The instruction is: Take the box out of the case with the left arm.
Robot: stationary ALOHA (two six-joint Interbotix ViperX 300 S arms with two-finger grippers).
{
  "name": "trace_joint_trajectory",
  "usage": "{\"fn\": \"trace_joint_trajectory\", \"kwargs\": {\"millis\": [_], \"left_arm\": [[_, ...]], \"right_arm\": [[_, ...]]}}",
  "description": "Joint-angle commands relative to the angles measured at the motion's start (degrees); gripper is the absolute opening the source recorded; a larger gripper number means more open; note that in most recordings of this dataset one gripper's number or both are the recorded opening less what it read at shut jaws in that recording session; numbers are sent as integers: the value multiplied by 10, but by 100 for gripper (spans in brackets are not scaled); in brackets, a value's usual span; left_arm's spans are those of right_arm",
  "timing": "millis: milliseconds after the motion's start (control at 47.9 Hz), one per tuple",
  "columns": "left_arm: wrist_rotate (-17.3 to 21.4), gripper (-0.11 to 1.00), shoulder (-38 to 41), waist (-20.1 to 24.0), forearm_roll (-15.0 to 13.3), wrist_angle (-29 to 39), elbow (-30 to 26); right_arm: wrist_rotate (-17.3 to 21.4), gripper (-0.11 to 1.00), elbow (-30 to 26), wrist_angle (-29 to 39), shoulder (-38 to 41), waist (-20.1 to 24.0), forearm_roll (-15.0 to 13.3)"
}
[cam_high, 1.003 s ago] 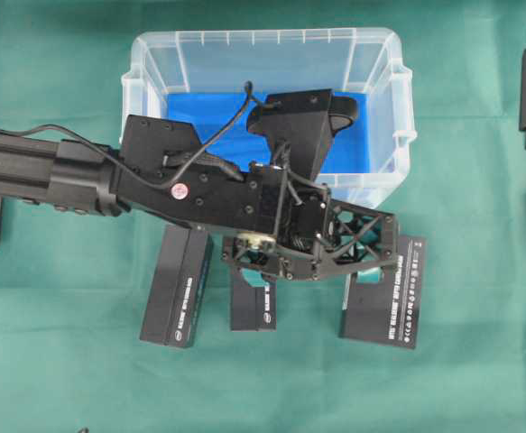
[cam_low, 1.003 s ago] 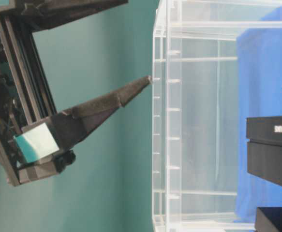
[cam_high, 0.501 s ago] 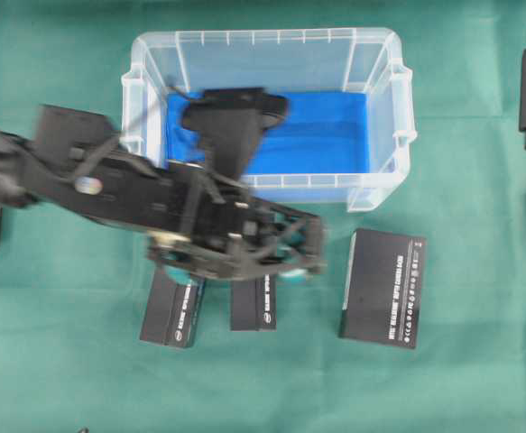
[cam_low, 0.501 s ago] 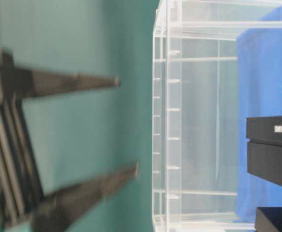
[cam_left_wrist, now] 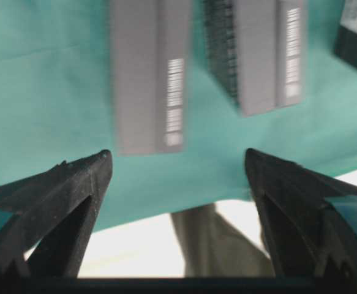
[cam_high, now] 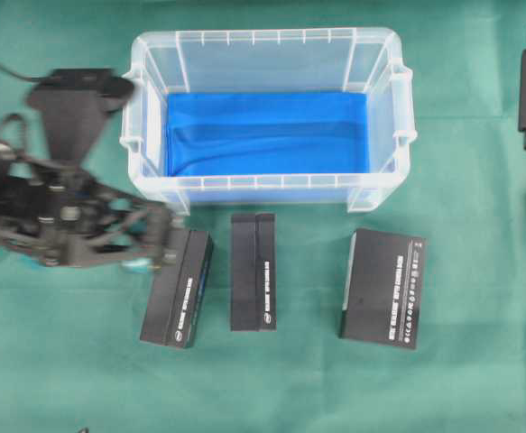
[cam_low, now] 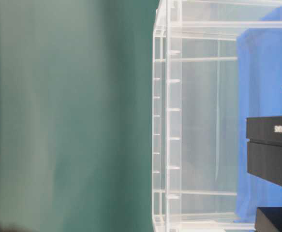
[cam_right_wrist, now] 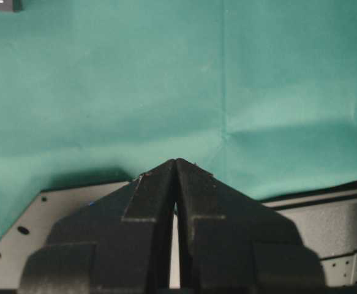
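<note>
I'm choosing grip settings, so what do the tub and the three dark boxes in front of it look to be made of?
The case looks like clear, glossy rigid plastic: its blue lining, seemingly soft cloth, shows through the ribbed walls. The three boxes look like matte black printed cardboard, with white lettering; that stays a guess.

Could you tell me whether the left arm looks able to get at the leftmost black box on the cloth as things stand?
Probably yes: the left gripper sits beside the leftmost black box with jaws open and nothing between them.
</note>
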Motion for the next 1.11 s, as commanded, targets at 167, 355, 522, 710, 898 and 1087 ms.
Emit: {"fn": "trace_joint_trajectory", "kwargs": {"millis": [167, 355, 522, 710, 898, 1087], "left_arm": [[-1, 89, -114, -11, 2, -3, 95], [1, 89, -155, -11, 1, -3, 124], [3, 89, -151, -4, 4, -3, 122], [11, 89, -153, 31, 4, 2, 122], [65, 88, -158, 88, 4, 6, 123], [116, 88, -158, 149, 4, 26, 121]], "right_arm": [[-1, 1, -4, -4, 0, -1, -2], [-1, 1, -4, -4, 2, -1, -2], [-1, 1, -4, -4, 4, -1, -2], [0, 1, -4, -4, 6, -1, -2], [0, 1, -4, -6, 8, -1, -2], [1, 1, -4, -5, 9, -1, -2]]}}
